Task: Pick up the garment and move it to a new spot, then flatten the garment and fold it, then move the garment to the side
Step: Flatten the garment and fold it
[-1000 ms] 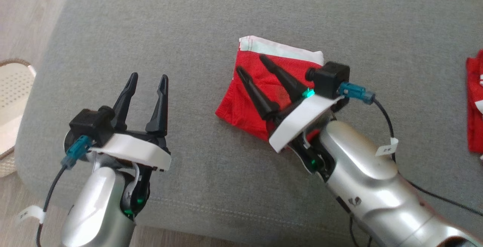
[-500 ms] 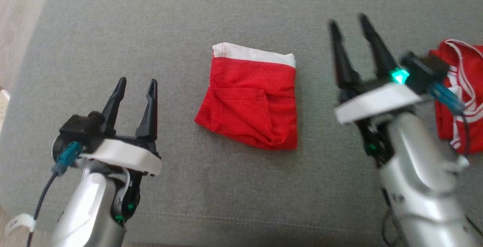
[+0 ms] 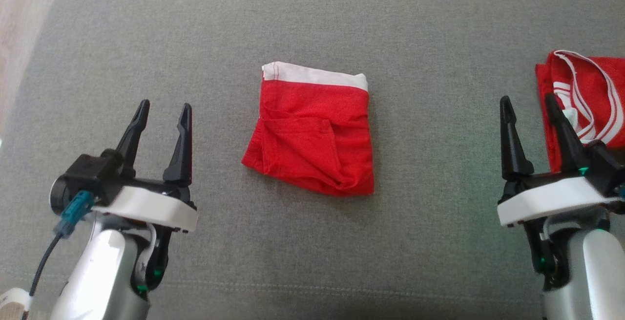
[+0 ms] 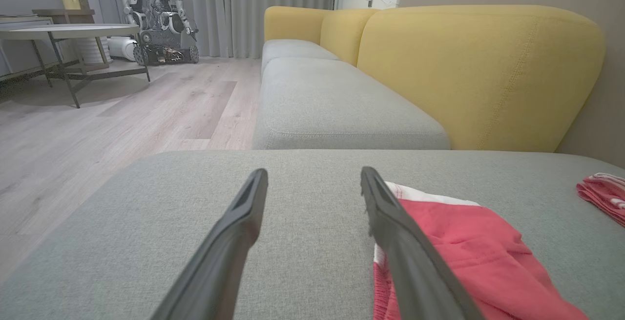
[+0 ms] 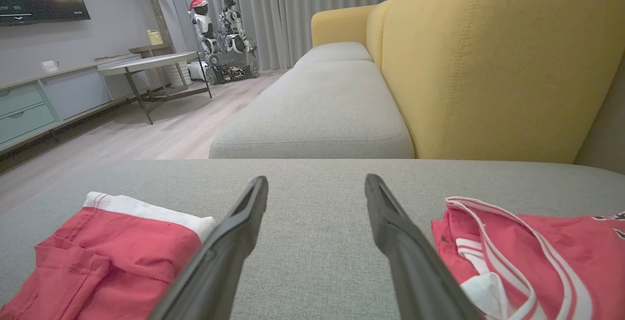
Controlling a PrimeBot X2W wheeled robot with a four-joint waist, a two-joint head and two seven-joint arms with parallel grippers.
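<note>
A grey sofa seat point(image 3: 312, 17) was spread under both arms, backed by a yellow backrest point(image 4: 478, 75), with a wooden floor point(image 4: 97, 129), a round table point(image 4: 68, 32), grey curtains point(image 4: 254, 7) and a parked robot point(image 4: 166, 22) seen beyond it. The folded red garment point(image 3: 312, 139), white band at its far edge, was laid flat on the seat between the left gripper point(image 3: 165, 106) and the right gripper point(image 3: 527, 99), apart from both, and both claws were held wide, gripping nothing. A striped red cloth point(image 3: 595, 95) was bunched just beside the right gripper, partly covered by one finger in the head view.
</note>
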